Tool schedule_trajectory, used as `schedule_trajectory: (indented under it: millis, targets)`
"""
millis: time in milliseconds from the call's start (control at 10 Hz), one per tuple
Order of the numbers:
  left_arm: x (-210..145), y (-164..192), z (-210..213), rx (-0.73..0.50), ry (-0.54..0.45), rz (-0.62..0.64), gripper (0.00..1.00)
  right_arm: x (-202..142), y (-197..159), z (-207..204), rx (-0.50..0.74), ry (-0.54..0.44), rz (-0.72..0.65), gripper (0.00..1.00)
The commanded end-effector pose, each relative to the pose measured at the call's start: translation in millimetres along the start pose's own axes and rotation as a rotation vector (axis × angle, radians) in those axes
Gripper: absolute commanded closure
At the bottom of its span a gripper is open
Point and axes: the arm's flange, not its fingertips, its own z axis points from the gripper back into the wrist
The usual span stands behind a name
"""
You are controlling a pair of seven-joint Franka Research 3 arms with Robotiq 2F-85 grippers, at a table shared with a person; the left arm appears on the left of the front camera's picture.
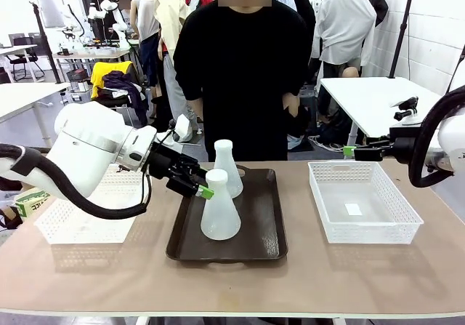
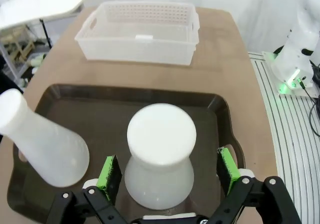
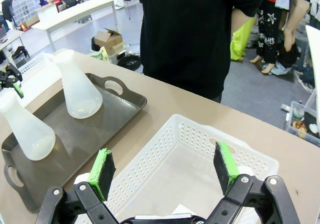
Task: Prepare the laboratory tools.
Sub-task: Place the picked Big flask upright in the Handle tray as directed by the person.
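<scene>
I see the dark brown tray (image 1: 265, 246) in the middle of the worktop (image 1: 305, 281), and both flasks stand upright on it. The near flask (image 1: 219, 207) is toward the near left part of the tray, and the far flask (image 1: 226, 169) stands just behind it, close to the far edge.

My left gripper (image 1: 205, 190) reaches in from the left and is at the neck of the near flask. In the left wrist view the fingers (image 2: 109, 172) are wide open, one green pad on each side of this flask (image 2: 160, 156), and I see a small gap on both sides, so they hold nothing. The other flask (image 2: 42, 146) shows at the left of that view, apart from the fingers.

My right gripper (image 1: 349, 150) is at the right, above the far edge of the right white mesh basket (image 1: 396, 227). In the right wrist view its fingers (image 3: 102, 172) are also spread wide and hold nothing; below them is this basket (image 3: 150, 169), and on its floor lies a small white piece, which I cannot identify. A second white mesh basket (image 1: 62, 227) stands on the left side of the worktop, partly behind my left arm.

A person in a black top (image 1: 240, 70) stands at the far side of the worktop, behind the tray.
</scene>
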Motion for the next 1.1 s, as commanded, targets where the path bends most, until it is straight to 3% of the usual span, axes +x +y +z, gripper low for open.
schedule_trajectory:
  millis: [0,100,200,1000]
  targets:
    - [-1.7,3.2,5.3,0.02,0.033,0.034,0.0,-1.0,0.7,0.0,-0.002,0.002,-0.009,0.0]
    - [-3.4,5.5,3.6,0.033,0.064,0.028,0.0,-1.0,0.7,0.0,-0.002,0.002,-0.009,0.0]
    - [-3.9,2.2,3.1,0.008,0.01,0.015,0.0,-1.0,0.7,0.0,-0.002,0.002,-0.009,0.0]
    - [-3.9,2.2,3.1,0.008,0.01,0.015,0.0,-1.0,0.7,0.0,-0.002,0.002,-0.009,0.0]
